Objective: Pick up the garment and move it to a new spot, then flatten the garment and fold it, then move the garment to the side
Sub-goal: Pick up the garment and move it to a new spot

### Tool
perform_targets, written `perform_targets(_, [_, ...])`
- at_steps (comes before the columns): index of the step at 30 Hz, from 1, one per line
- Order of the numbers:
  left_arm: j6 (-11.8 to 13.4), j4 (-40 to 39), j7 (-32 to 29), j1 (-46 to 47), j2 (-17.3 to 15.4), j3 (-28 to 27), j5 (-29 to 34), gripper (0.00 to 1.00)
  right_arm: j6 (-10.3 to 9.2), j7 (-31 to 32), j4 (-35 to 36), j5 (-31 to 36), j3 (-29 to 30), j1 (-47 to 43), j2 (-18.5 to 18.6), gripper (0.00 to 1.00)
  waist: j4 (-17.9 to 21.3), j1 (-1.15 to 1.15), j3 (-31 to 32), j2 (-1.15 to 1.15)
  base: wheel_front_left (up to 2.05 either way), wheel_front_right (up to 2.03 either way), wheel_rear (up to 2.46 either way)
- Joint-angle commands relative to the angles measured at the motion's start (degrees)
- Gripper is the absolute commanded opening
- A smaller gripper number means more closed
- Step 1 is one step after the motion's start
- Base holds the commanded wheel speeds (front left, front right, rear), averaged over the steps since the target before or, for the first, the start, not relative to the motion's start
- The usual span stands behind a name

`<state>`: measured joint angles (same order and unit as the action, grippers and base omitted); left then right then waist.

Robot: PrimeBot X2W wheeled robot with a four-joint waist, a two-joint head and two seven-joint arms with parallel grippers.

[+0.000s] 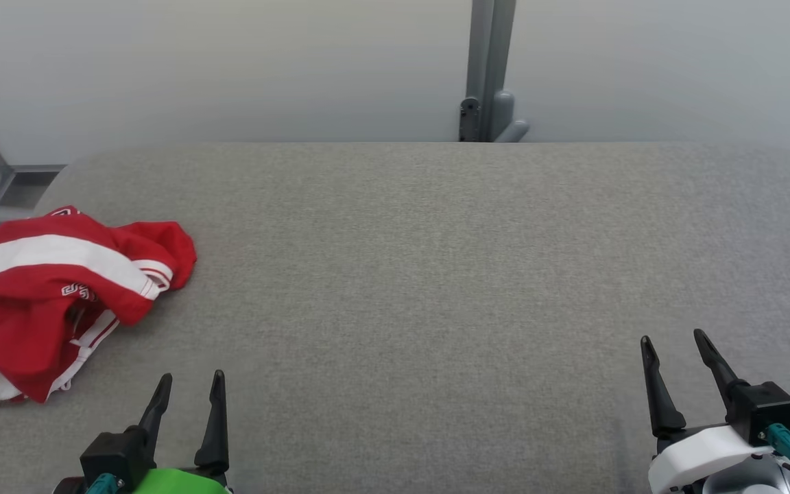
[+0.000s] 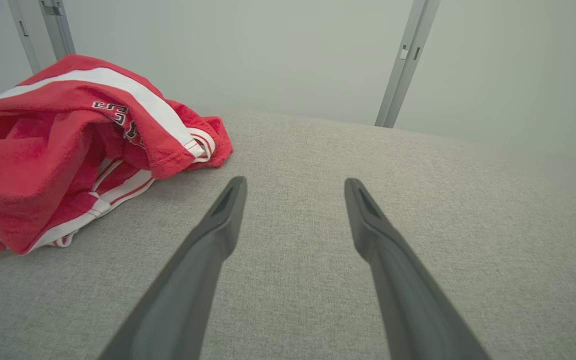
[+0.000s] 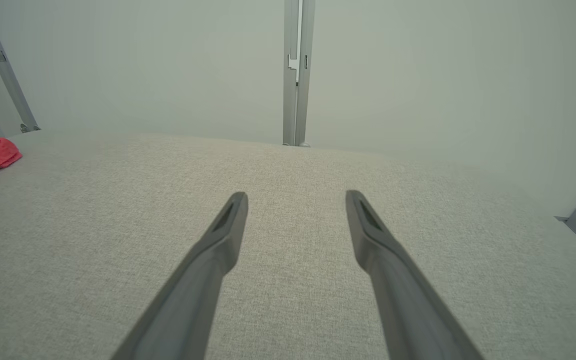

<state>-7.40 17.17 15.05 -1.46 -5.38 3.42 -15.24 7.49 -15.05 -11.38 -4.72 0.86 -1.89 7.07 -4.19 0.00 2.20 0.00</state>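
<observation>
Crumpled red cloth garment [image 1: 59, 288] with broad white stripes, heaped at the left edge of the grey fabric-covered desk [image 1: 436, 274], touched by neither hand. Left hand [image 1: 191, 376] low at the near edge, its two long dark fingers spread wide and empty, close beside the heap's near right corner yet clear of it, tips pointing towards the pale wall [image 1: 230, 68]. Right hand [image 1: 673, 336] likewise wide open and holding nothing, over bare grey cloth at the near right, well apart from the garment, with a grey metal post [image 1: 491, 68] upright behind the desk's far edge.
</observation>
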Motion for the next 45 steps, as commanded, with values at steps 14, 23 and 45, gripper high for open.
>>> perform_targets(14, [0.02, 0.5, 0.19, 0.55, -2.64, -1.04, -0.59, 1.0, -0.01, -0.2, 0.21, -0.72, -4.66, 1.45, -2.21, 1.0, -19.83, 0.0, 1.52, 0.0, 0.0, 0.0, 0.0])
perform_targets(23, [0.04, -0.02, 0.19, -0.15, -2.68, -1.53, -1.53, 1.0, -0.01, -0.19, 0.34, -1.24, -7.23, 2.28, -2.45, 1.0, -20.02, 0.0, 0.58, 0.0, 0.0, 0.0, 0.0])
perform_targets(45, [1.87, 17.03, -24.47, 40.3, -6.31, -5.81, -14.08, 1.0, -0.03, -0.19, 3.74, -2.49, -13.56, 11.95, 8.14, 1.0, -10.46, 0.0, -24.42, 0.0, 0.0, 0.0, 0.0])
